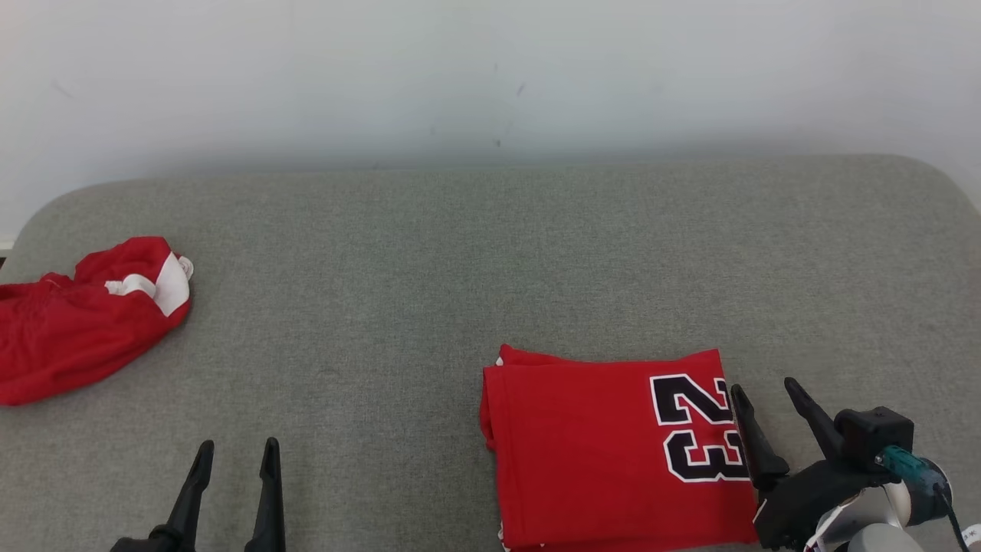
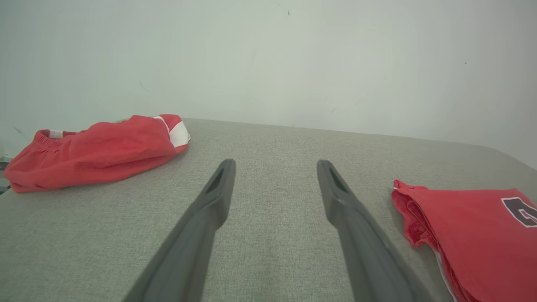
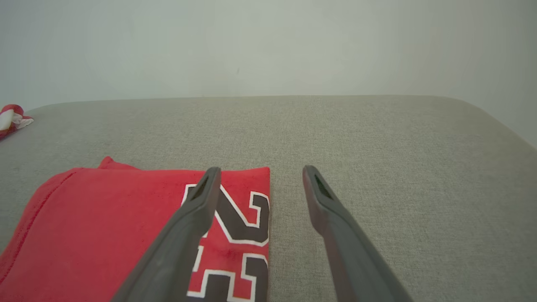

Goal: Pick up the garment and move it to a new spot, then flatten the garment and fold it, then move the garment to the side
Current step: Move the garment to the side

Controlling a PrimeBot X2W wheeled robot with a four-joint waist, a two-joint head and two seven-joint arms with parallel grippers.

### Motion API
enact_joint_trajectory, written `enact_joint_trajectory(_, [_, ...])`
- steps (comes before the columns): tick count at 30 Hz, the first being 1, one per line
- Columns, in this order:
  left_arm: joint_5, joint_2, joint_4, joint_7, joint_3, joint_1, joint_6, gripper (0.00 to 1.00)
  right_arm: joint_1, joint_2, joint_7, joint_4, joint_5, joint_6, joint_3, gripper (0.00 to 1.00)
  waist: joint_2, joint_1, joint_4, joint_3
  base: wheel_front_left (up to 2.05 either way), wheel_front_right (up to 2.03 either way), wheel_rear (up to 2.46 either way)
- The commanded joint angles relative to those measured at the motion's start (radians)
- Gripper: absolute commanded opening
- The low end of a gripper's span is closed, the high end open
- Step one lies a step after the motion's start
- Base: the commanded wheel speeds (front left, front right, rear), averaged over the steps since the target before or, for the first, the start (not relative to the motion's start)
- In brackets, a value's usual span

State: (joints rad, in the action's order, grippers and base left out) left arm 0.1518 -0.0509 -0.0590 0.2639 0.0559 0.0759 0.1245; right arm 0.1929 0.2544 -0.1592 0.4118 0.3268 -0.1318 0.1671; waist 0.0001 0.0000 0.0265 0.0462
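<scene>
The only writing readable was the number "23", black with a white outline, on one garment. There were two red garments, two grippers, and two dark fingers on each gripper.

At the far left of the grey fabric-covered counter (image 1: 460, 253) lay a crumpled red garment (image 1: 84, 322), bunched up with a white stripe showing at its upper end; no writing could be made out on it. In the left wrist view it (image 2: 96, 153) sat well apart from the fingers.

The left gripper (image 1: 237, 445) hovered at the lower left over bare fabric, its fingers spread wide and grasping nothing (image 2: 275, 163).

Right of centre, near the counter's front edge, lay the folded red jersey (image 1: 590, 445), a neat flat rectangle with stacked layers showing along its left edge (image 2: 470, 235). The "23" sat at its right end, turned sideways in the head view.

The right gripper (image 1: 764, 386) stood at the jersey's right edge, fingers released and wide apart. In the right wrist view (image 3: 261, 169) one finger crossed in front of the number on the jersey (image 3: 105, 226) and the other was over bare counter; whether it touched the cloth could not be told.
</scene>
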Motion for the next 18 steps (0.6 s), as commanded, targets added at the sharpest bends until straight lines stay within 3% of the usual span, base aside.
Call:
enact_joint_trajectory(1, [0.004, 0.000, -0.003, 0.000, -0.003, -0.018, -0.002, 1.00, 0.025, 0.005, 0.019, 0.037, 0.017, 0.003, 0.010, 1.00, -0.0001, 0.0000, 0.017, 0.024, 0.00, 0.00, 0.00])
enact_joint_trajectory(17, [0.024, 0.000, -0.022, 0.000, -0.016, -0.072, -0.012, 1.00, 0.116, -0.035, 0.075, 0.335, 0.100, 0.003, 0.123, 1.00, -0.0001, 0.0000, 0.031, 0.078, 0.00, 0.00, 0.00])
enact_joint_trajectory(18, [0.024, 0.000, -0.023, 0.000, -0.015, -0.071, -0.013, 1.00, 0.114, -0.039, 0.088, 0.352, 0.109, 0.003, 0.133, 0.85, -0.0001, 0.0000, 0.029, 0.079, 0.00, 0.00, 0.00])
